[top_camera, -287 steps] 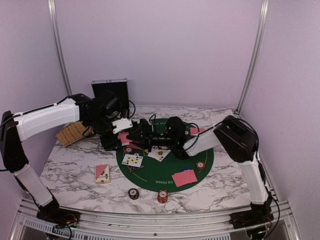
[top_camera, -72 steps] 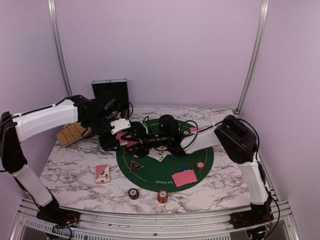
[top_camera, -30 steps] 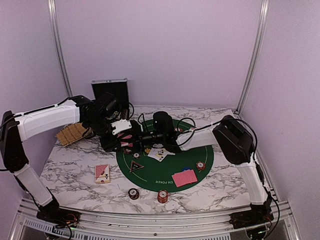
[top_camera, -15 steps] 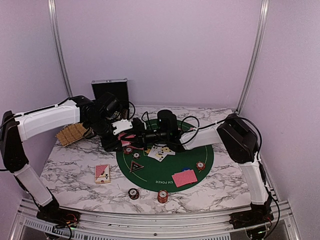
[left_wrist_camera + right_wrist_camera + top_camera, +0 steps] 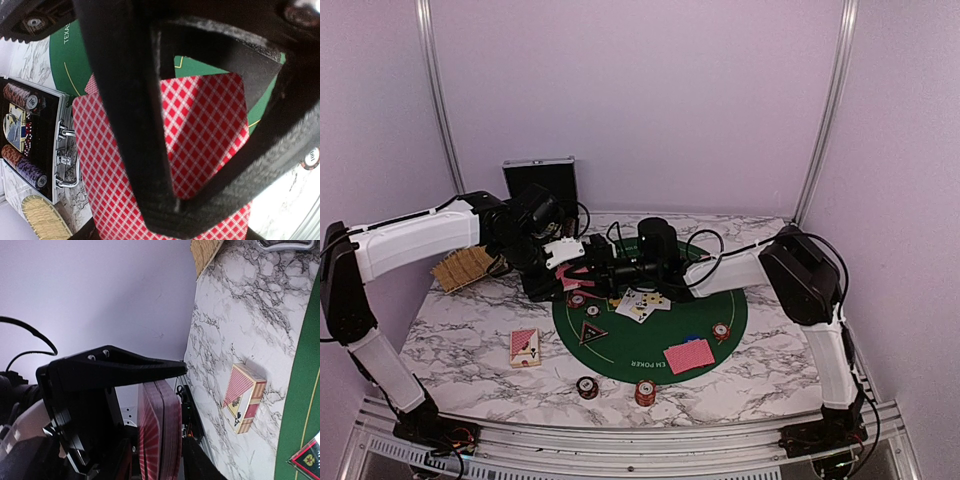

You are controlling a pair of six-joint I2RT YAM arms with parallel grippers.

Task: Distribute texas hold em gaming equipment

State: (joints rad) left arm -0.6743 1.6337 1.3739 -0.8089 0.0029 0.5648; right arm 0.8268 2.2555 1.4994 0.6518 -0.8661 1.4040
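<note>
The table is white marble with grey veins. On it lies a round mat of green felt. At the far edge an open case stands, silver outside and black inside.

Both arms reach to the far left rim of the mat. The left gripper is closed on a deck of cards with red diamond-pattern backs. The deck stands on its edge between the black fingers, above the rim of the mat. The right gripper is just beside the deck, on its right side. Its jaws are partly open.

A red card box lies flat on the marble, left of the mat. Face-up cards lie near the middle of the mat, just below the grippers. A black triangular button is near the left edge of the mat. Two short stacks of round chips stand on the marble at the near rim of the mat.
</note>
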